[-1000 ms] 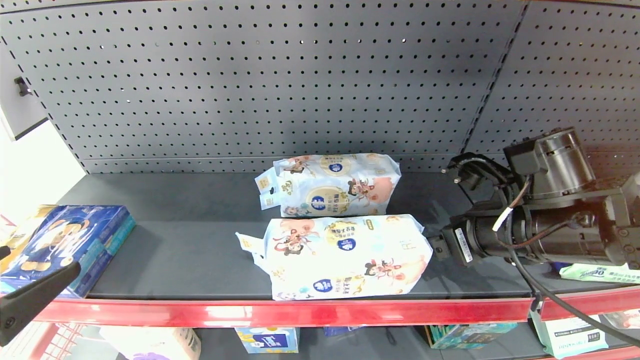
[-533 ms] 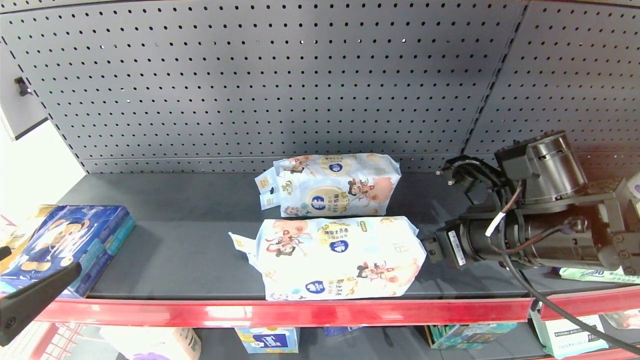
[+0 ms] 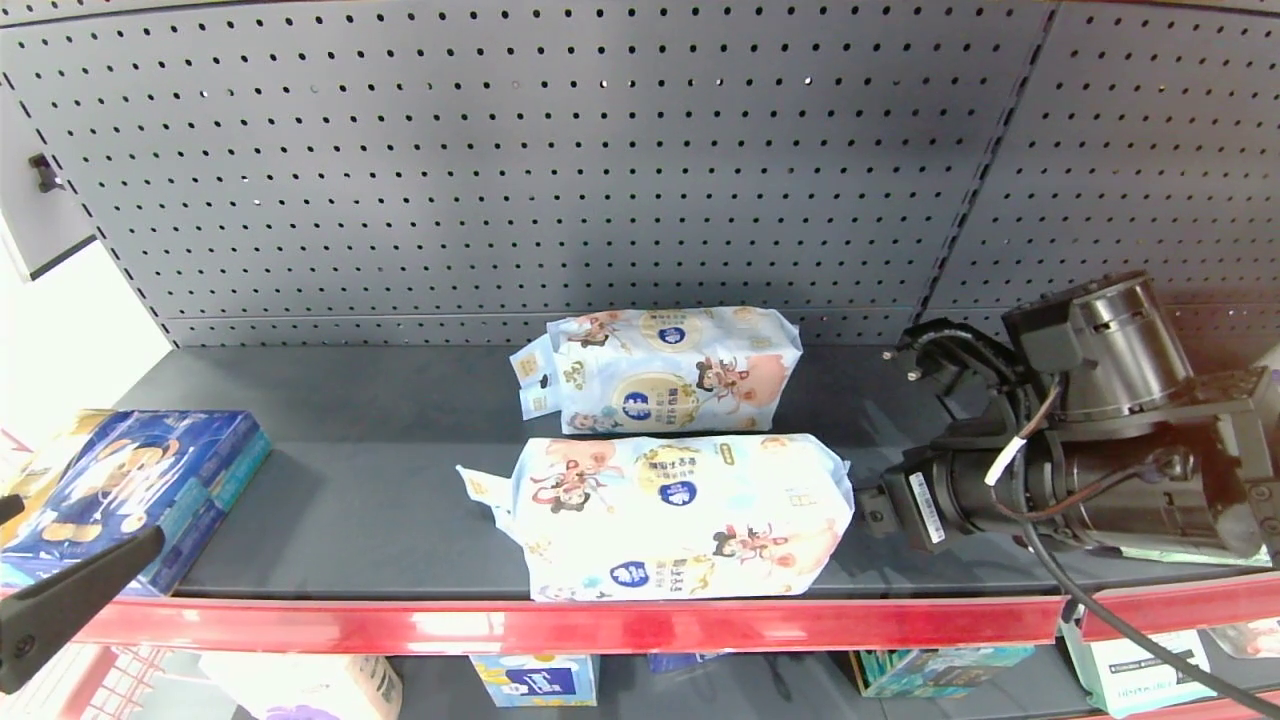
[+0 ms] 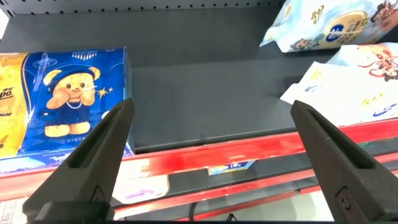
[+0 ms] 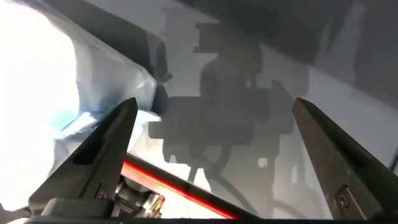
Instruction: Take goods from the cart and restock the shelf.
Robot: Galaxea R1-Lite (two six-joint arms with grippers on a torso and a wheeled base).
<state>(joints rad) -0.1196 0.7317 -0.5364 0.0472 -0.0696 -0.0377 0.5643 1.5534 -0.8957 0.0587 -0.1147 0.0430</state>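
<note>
Grey metal shelf [image 3: 380, 450] with a red front strip [image 3: 600, 625] and a pegboard back [image 3: 500, 170] carries the goods. Two soft white packs printed with cartoon figures and round blue badges lie on their sides near the middle. The rear pack [image 3: 665, 370] is against the pegboard, and the front pack [image 3: 680, 515] is just before it, reaching the red strip. At the shelf's left end lies a blue box with a teddy bear [image 3: 130, 480], with a yellow pack [image 4: 9, 106] just beside it. On the shelf below stand a blue-and-white box [image 3: 535, 680] and a pale pack [image 3: 300, 685].

The right gripper [image 5: 214, 102] is beside the front pack's right end, fingers spread wide and holding nothing. The left gripper [image 4: 212, 104] hangs in front of the red strip near the bear box, fingers also wide apart and empty.

The front pack sits slightly farther left than a second ago and has not moved in the last half second. The right arm has meanwhile drawn back a little to the right.

The writing on the packs is too small to read.
</note>
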